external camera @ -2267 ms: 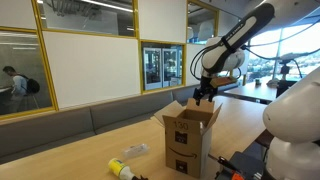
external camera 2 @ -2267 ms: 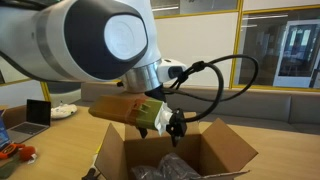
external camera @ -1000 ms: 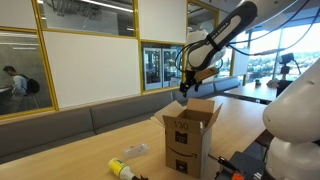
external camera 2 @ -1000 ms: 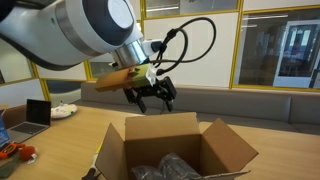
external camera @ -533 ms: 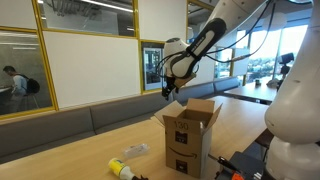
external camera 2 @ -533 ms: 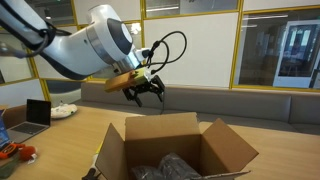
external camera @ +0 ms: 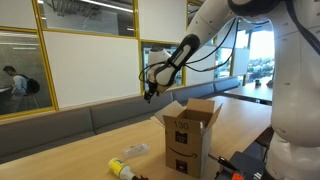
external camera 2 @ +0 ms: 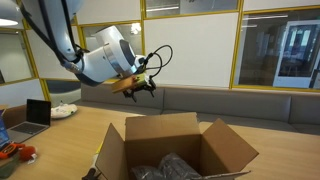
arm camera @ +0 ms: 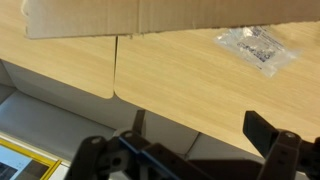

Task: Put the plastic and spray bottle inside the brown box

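The brown box (external camera: 190,135) stands open on the wooden table; it also shows in an exterior view (external camera 2: 170,148) with dark stuff inside. The spray bottle (external camera: 120,170), yellow, lies on the table beside the box. The plastic (external camera: 135,151) lies flat near it and shows in the wrist view (arm camera: 255,46) as a clear crinkled piece. My gripper (external camera: 150,93) hangs high in the air off the box's side, above the table, and also shows in an exterior view (external camera 2: 140,88). In the wrist view the gripper (arm camera: 198,125) is open and empty. A box flap (arm camera: 150,15) fills the top.
A laptop (external camera 2: 38,112), a white object (external camera 2: 65,110) and an orange item (external camera 2: 20,153) sit on a table beyond the box. Black and red gear (external camera: 240,165) lies by the box. A bench and glass walls run behind.
The gripper has swung sideways away from over the box, now hanging clear of the box's opening. It stays open and empty.
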Robot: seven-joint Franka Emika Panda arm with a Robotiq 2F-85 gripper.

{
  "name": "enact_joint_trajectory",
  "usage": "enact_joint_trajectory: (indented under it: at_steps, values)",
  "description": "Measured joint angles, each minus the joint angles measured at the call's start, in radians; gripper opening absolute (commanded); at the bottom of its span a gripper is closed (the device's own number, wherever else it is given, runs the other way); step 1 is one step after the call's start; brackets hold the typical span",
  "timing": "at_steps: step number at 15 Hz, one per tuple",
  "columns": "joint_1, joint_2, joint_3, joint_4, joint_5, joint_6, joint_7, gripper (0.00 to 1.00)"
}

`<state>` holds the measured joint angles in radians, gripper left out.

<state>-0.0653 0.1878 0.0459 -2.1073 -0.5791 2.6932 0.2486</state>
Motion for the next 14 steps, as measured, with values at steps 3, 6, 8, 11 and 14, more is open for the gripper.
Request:
enact_joint_trajectory:
  at_steps: [3, 6, 8, 11, 14]
  values:
    - [0.034, 0.079, -0.013, 0.052, 0.043, 0.069, -0.051, 1.0]
    - [0.06, 0.158, -0.009, 0.084, 0.12, 0.164, -0.157, 1.0]
    - [0.066, 0.216, 0.011, 0.106, 0.183, 0.214, -0.25, 1.0]
    - [0.058, 0.313, 0.07, 0.154, 0.274, 0.255, -0.398, 1.0]
    - [0.036, 0.417, 0.141, 0.222, 0.321, 0.259, -0.526, 1.0]
